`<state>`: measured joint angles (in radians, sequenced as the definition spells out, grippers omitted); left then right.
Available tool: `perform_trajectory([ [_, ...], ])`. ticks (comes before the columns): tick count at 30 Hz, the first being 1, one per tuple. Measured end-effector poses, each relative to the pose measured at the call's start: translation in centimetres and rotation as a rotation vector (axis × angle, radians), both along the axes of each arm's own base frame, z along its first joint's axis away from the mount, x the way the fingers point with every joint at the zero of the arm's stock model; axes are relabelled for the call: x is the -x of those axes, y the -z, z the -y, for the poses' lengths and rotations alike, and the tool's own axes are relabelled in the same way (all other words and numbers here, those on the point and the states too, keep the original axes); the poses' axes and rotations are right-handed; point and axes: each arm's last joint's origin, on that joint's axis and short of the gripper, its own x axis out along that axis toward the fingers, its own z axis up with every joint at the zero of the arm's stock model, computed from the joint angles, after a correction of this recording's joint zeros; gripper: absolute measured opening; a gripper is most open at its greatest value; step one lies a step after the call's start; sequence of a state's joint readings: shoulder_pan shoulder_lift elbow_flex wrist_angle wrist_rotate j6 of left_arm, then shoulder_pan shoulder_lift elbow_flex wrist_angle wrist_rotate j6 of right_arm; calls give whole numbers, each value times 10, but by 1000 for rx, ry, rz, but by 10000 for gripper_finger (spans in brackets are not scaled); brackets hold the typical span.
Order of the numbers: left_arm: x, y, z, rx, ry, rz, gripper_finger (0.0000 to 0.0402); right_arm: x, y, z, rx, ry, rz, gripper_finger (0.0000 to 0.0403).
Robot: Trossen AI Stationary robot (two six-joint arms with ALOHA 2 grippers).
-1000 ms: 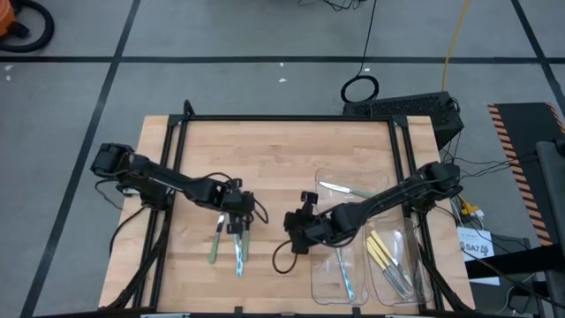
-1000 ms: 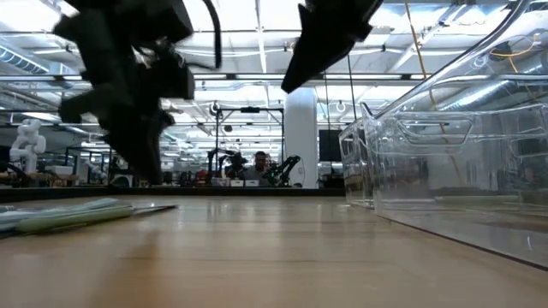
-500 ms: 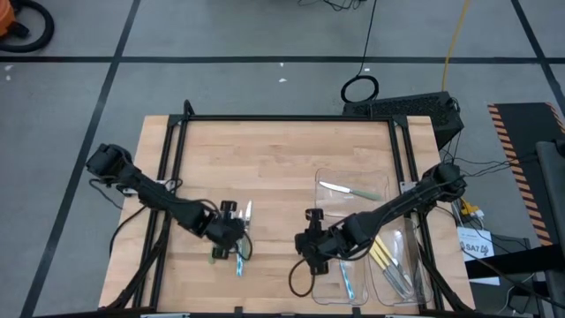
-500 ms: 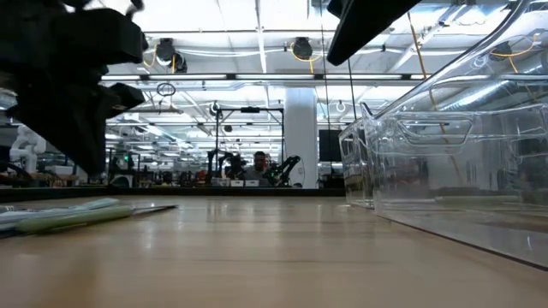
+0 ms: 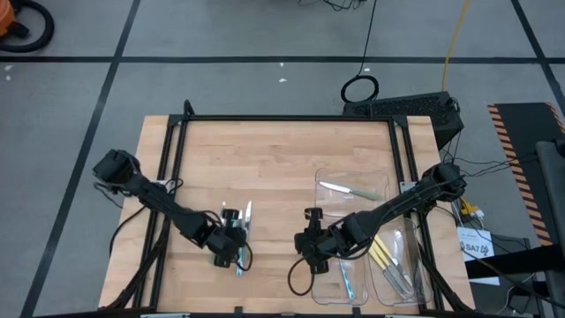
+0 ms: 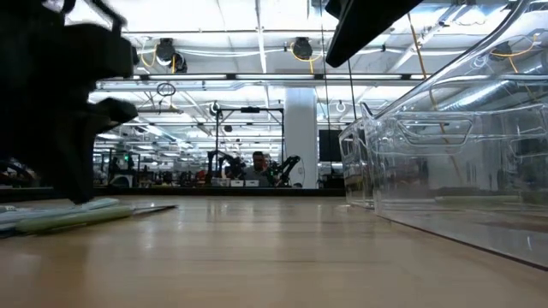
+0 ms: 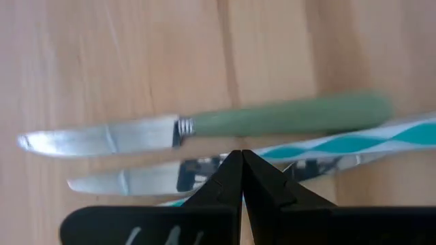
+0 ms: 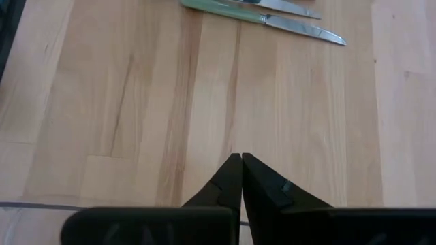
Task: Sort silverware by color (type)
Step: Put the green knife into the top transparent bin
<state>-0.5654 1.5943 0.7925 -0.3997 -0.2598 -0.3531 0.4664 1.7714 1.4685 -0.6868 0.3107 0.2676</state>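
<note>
While three knives lie loose on the tabletop (image 5: pixel 282 159) at its front left, we judge the step in hand is the left gripper (image 5: pixel 228 247) coming to pick one of them up. It sits low, right over the three, jaws closed and holding nothing. To take a knife it will need to spread its jaws across one handle without catching the others, since the three lie close together.

Our right gripper (image 5: pixel 311 247) waits beside the trays (image 5: pixel 353 181), jaws closed and empty.

From above, we see sorted pieces: a green one in the far tray, yellow and blue ones in the near trays. The left wrist view shows a green knife (image 7: pixel 204 126) clearly and a teal-striped handle (image 7: pixel 354 139) beside it. The low view shows the trays' clear walls and a person far behind.
</note>
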Motion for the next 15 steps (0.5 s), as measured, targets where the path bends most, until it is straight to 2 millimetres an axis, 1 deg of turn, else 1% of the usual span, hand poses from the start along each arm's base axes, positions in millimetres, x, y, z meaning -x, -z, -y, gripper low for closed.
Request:
perform_trajectory([
  [2,-1,6,2,-6,2,-8,16,0,0,0,1,0,-1,7],
  [8,-14,13,8,17,43,72,16,0,0,0,0,1,-1,7],
  [12,-23,16,5,23,46,110,16,0,0,0,0,2,2,7],
  [15,-29,17,-2,5,14,133,16,0,0,1,1,3,3,7],
])
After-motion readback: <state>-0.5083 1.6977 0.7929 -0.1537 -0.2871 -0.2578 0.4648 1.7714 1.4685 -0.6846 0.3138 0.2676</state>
